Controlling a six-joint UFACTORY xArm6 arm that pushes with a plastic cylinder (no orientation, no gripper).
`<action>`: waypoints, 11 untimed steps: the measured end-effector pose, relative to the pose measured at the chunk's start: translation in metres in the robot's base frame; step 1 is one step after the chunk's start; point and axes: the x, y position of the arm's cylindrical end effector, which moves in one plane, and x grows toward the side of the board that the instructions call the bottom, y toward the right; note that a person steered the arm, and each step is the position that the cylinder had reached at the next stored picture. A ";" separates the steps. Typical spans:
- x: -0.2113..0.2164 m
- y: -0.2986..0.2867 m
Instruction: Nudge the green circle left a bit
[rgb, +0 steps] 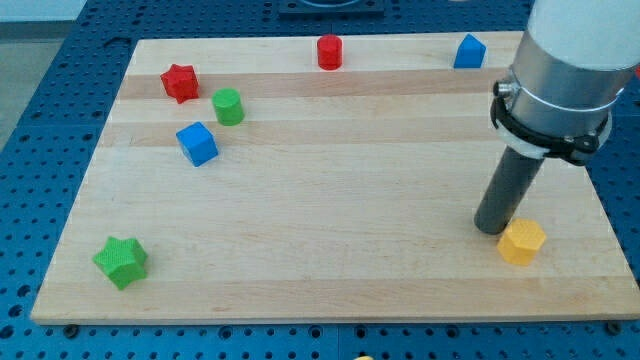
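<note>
On the pale wooden surface (330, 200), the small green plastic circle (228, 106) sits at 4 o'clock from the red plastic star (180, 82), while my tip (492, 228), a gripless end effector holding nothing, touches the yellow plastic hexagon (522, 242) at its 10 o'clock.

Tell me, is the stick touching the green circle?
No, my tip sits beside the yellow block, far from the green circle.

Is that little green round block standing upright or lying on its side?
Upright. The green circle shows its flat round face on top, resting on the board between the red star and blue cube.
</note>
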 end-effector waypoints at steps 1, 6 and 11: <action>-0.002 -0.015; -0.021 -0.048; -0.100 -0.189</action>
